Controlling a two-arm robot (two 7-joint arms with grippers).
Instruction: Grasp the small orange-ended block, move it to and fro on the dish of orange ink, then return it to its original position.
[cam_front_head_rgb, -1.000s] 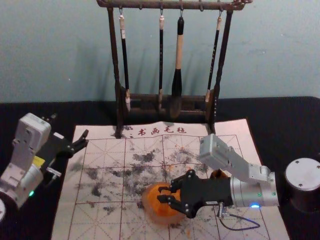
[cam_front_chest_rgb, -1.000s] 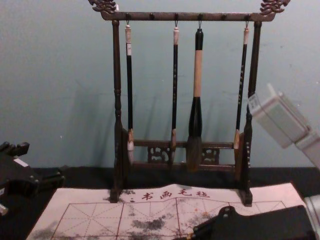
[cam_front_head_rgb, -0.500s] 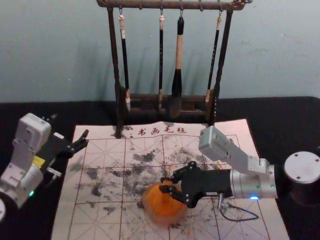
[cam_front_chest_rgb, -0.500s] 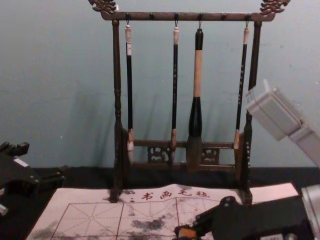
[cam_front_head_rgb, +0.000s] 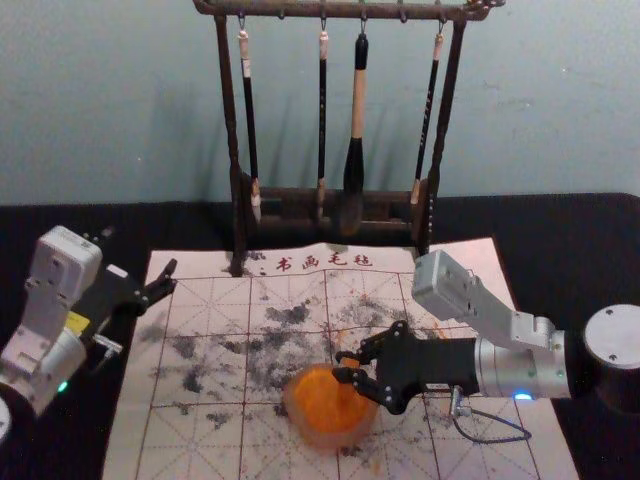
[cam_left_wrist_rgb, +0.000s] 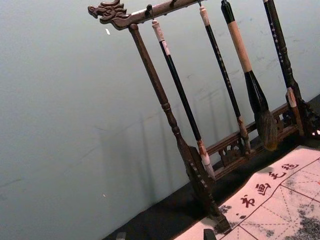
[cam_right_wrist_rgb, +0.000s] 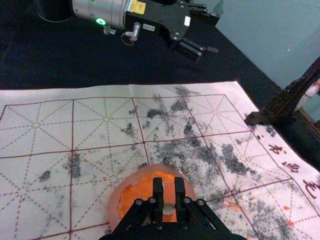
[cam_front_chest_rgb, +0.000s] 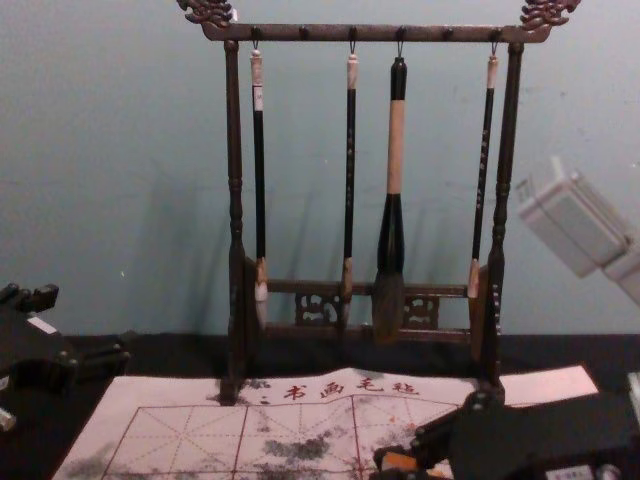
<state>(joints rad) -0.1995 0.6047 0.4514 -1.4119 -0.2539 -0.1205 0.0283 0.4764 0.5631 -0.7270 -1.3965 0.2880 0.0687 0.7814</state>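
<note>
1. My right tool reaches in from the right side of the table, with its fingertips above the dish, toward the dish's right side.
2. The right tool is pinching the small block. In the right wrist view, the block sits between the two dark fingers, with a flat, pale orange face showing; a pale band crosses it lower down.
3. The block is over the round dish. I cannot tell whether its lower end touches the ink.
4. The dish has a translucent, pinkish rim around bright orange ink, and it rests on the near, middle part of the mat.
5. The mat is pale, with a dark red grid, dashed guide lines and a row of characters along its far edge. Grey and black smudges and a few orange specks mark it.
6. At the mat's far edge stands a dark wooden rack, with four brushes hanging in a row, one much thicker than the others.
7. My left tool is idle near the mat's far left corner, raised, its fingers spread with nothing between them.
</note>
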